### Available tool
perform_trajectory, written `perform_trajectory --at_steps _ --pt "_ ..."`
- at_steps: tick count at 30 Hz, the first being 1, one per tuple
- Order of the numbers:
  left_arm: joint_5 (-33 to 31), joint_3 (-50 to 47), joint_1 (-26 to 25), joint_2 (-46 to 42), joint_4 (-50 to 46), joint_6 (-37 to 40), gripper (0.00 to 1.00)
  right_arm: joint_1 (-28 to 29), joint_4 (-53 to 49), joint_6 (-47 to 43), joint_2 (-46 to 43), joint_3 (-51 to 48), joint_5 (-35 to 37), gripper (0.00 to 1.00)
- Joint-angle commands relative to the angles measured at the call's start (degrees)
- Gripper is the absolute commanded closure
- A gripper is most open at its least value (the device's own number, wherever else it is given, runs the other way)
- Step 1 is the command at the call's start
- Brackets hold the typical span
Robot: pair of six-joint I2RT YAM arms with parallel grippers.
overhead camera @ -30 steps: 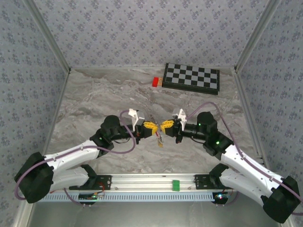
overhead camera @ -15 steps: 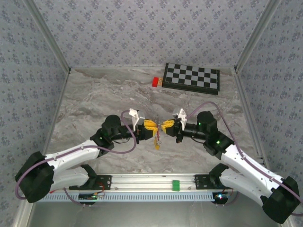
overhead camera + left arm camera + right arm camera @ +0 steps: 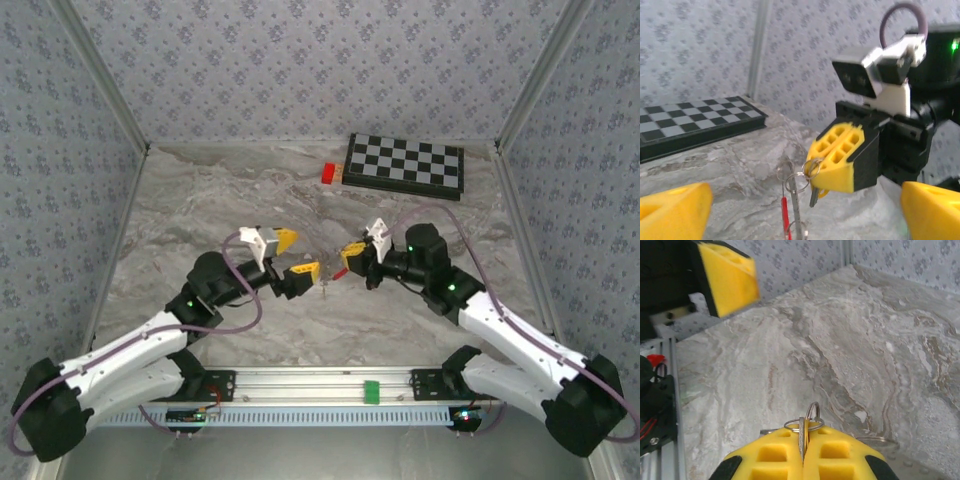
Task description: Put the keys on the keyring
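You're mid-handover. Your right end effector [image 3: 826, 160] is clamped on the small rings atop the keyring [image 3: 785, 214], which dangles over the bench [image 3: 200, 200] on the near side of the chessboard [image 3: 405, 165]. A dark blade, likely one of the keys [image 3: 813, 195], hangs at its pads. Your left end effector [image 3: 300, 252] gapes wide and holds nothing, facing the right one, with both forearms raised over the middle of the bench. Next, I'd judge, the left must pull back while the right carries the keyring off.
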Motion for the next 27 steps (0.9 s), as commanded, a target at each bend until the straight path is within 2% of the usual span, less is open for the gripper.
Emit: perform_trajectory --at_steps 1,9,17,22,27 --pt "-6.98 -1.96 0.69 -4.31 -1.58 -1.08 0.00 -0.24 1.37 -0.69 4.35 3.44 1.97 1.00" --pt "-12.67 -7.40 1.24 -15.44 -5.11 -3.16 0.00 -0.49 7.57 0.06 19.20 10.14 4.08 1.00" --pt "-15.30 -11.37 1.46 -26.05 -10.08 -3.54 0.00 -2.93 12.61 4.98 37.57 22.35 1.04 1.00" --pt "-16.57 -12.48 1.89 -31.21 -13.67 -3.17 0.00 -3.57 11.08 6.21 48.01 34.19 -0.11 1.00" --pt "-17.76 -12.78 2.18 -33.73 -15.88 -2.65 0.00 -4.24 9.16 6.20 55.50 42.59 1.96 1.00"
